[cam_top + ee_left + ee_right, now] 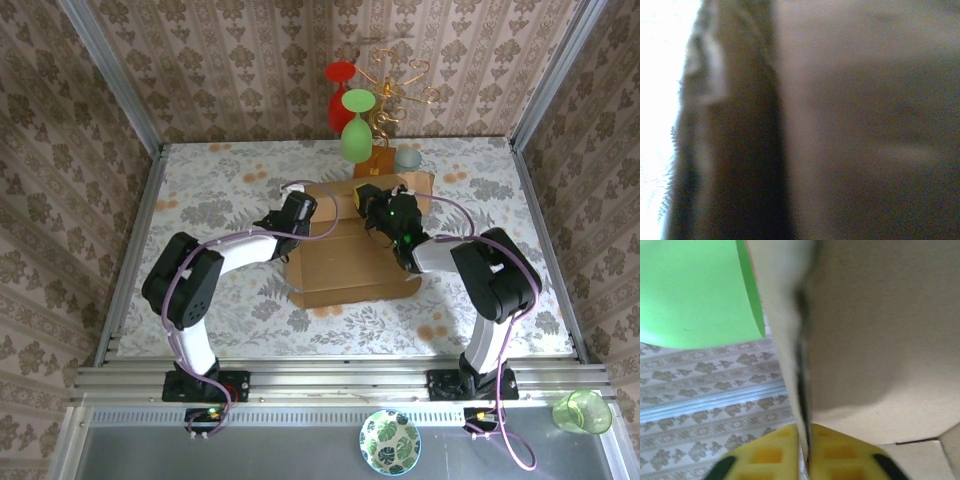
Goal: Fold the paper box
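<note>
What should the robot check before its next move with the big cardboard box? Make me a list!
1. Grip on the flap: ok. The right gripper is pinched on both sides of a raised flap edge of the paper box.
2. Left gripper's hold: cannot tell. It sits at the box's left edge, but its wrist view is a brown blur.
3. Box resting on the table: ok. It lies between the two arms.
4. Room behind the flap: not ok. The green glass hanging on the wire rack is close behind it.
5. Box folded: not ok. Most panels lie flat.
</note>
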{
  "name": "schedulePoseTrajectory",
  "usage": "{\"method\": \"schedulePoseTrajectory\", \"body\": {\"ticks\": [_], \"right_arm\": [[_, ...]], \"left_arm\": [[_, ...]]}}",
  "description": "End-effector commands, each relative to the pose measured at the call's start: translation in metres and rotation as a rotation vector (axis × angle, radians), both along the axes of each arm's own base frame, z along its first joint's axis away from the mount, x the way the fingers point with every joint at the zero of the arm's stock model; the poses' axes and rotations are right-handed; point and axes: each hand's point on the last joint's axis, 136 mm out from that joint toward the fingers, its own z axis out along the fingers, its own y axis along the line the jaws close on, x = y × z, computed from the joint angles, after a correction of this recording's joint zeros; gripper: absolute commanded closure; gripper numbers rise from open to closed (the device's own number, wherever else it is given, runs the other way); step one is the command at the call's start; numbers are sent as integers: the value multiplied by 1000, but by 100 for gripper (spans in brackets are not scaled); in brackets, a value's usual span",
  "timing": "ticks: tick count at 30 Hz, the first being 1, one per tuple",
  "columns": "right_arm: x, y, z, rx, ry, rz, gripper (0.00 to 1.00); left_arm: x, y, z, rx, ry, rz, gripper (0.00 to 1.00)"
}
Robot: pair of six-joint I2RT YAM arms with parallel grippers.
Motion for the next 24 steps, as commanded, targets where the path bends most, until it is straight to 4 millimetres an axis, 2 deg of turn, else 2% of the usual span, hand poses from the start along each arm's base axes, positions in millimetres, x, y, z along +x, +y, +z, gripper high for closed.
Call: {"method": "schedulePoseTrajectory", "body": {"ticks": [1,4,7,11,13,18,22,24], "right_arm": [[-13,-7,3,-65,43,-21,74],[-24,-23,16,-144,55,-58,60],[-35,-35,27,-171,61,-77,51],[-49,-56,38,-203,65,-121,49],[-53,-69,52,-222,46,-150,52],[-44,-95,57,-263,66,-203,53],[-25,-89,60,-333,82,-139,56],[-15,-83,50,-369,104,-108,56]], "left_arm": [[-23,49,-39,211,145,65,100],[-26,52,-35,219,135,40,100],[-32,62,-30,225,133,35,100],[-39,76,-24,225,128,40,100],[-42,80,-20,224,111,31,100],[-49,81,-10,228,67,-22,100],[-53,83,-7,233,58,-41,100],[-54,83,-6,231,57,-41,100]]}}
